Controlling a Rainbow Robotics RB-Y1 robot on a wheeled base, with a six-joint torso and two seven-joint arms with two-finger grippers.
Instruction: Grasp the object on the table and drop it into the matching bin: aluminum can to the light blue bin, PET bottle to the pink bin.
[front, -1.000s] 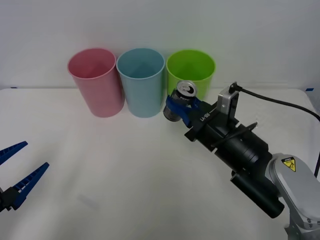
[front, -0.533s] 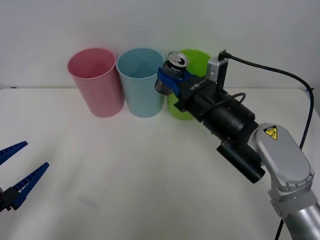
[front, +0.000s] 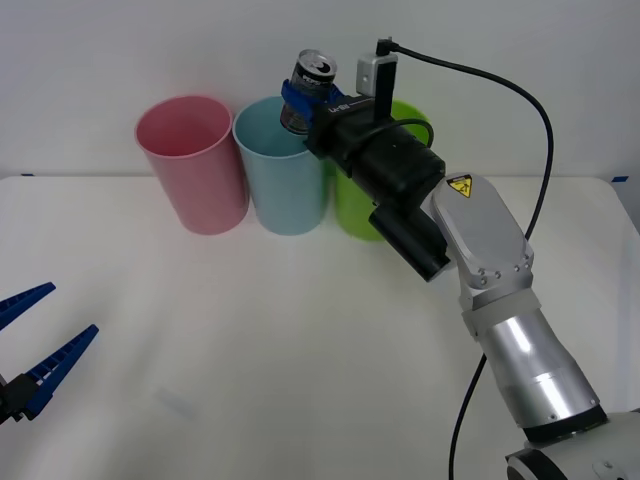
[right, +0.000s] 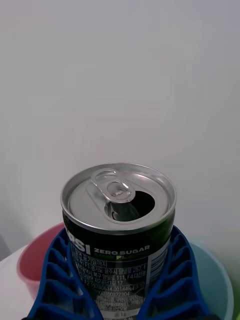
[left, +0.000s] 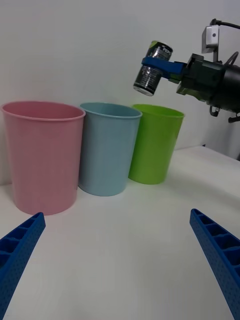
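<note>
Above the round rim of the tall light blue plastic bin, seen from the front, our right tool holds the small black aluminum can clamped between its blue ribbed fingers. A second ago the can hung low in front of the lime green plastic bin; since then we have lifted it and swung it toward our left, so it now tilts over the blue rim's nearer-to-green side. We judge the carry nearly done, with release the step left. The tall pink plastic bin stands touching or just beside the blue one, so little sideways drift is allowed. Our left tool waits well above the wide white surface, fingers spread and holding nothing, unmoved.

From the right wrist, the can sits upright between two closed ribbed fingers, its pull-tab top open. Pink rim and blue rim flank it below.

From the left wrist, the can hangs well clear above the three bins, between the blue bin and the green bin rather than centred. We would carry it a little farther over the blue mouth first. Open air surrounds the right tool, and the surface lies bare ahead of the left tool's spread fingers.
</note>
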